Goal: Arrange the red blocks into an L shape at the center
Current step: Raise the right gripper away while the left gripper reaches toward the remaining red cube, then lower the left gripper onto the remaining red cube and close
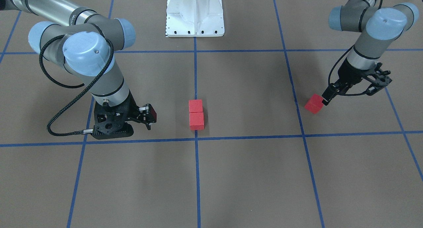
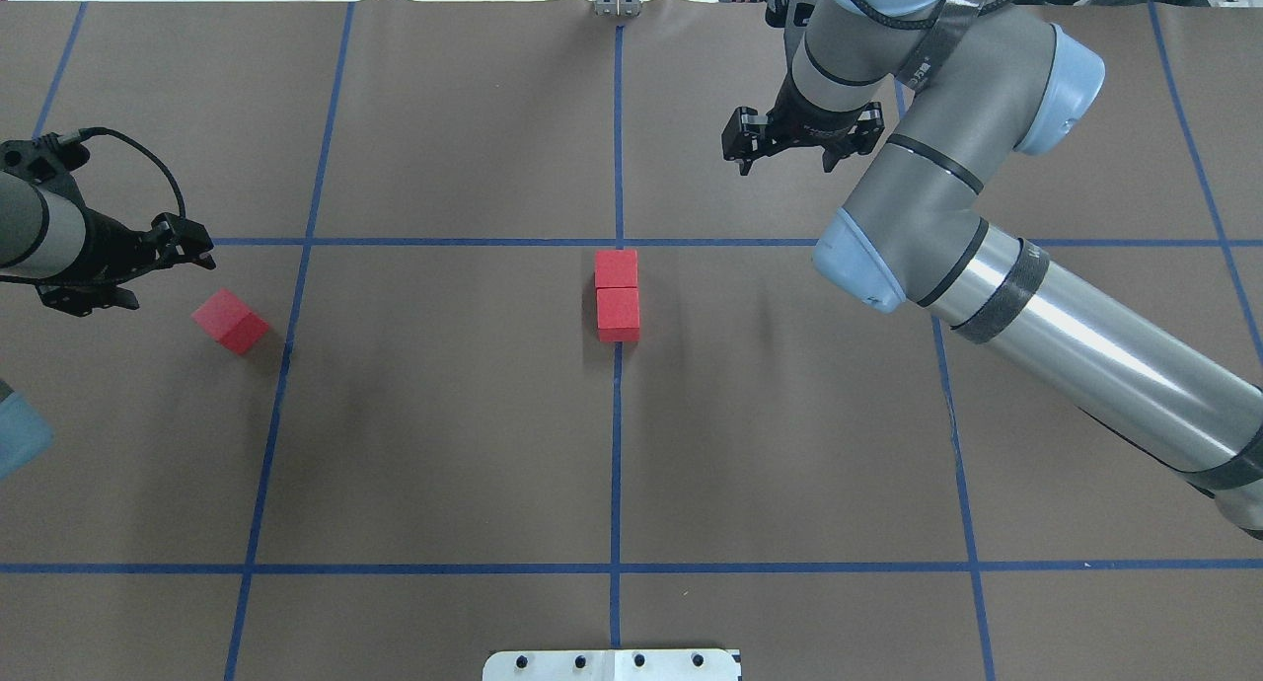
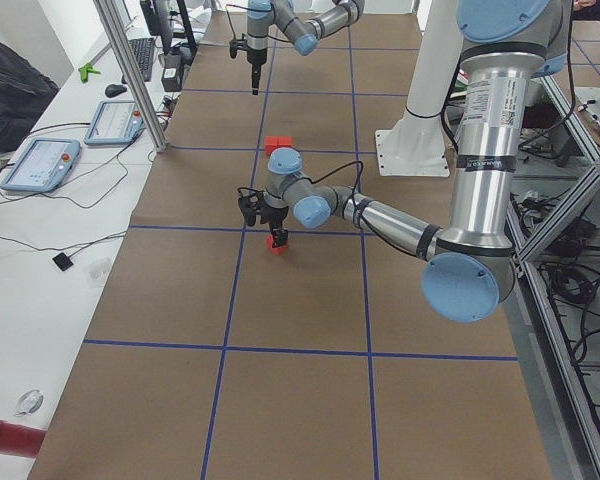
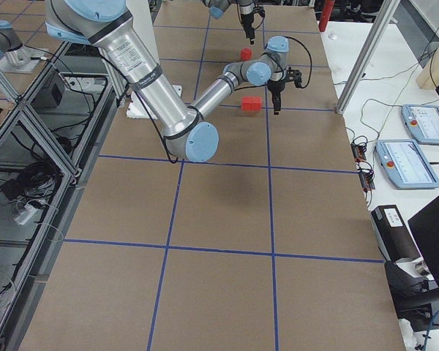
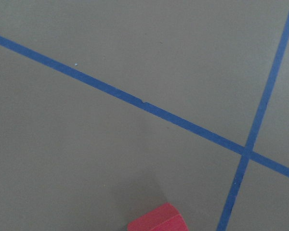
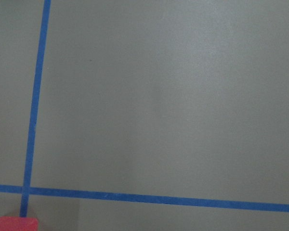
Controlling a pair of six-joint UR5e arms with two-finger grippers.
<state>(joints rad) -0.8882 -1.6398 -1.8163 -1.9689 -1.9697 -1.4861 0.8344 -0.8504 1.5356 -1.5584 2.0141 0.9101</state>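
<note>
Overlap of left gripper [image 1: 331, 93] and red block [image 1: 314, 103] frontally; overhead, a gap; closure unclear.

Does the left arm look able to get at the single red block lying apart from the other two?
Probably yes. The left gripper is open right beside the lone red block, nothing stands between them, and the right gripper is far off.

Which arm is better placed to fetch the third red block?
Left: the left gripper is beside the lone red block; the right gripper is beyond the joined pair.
</note>
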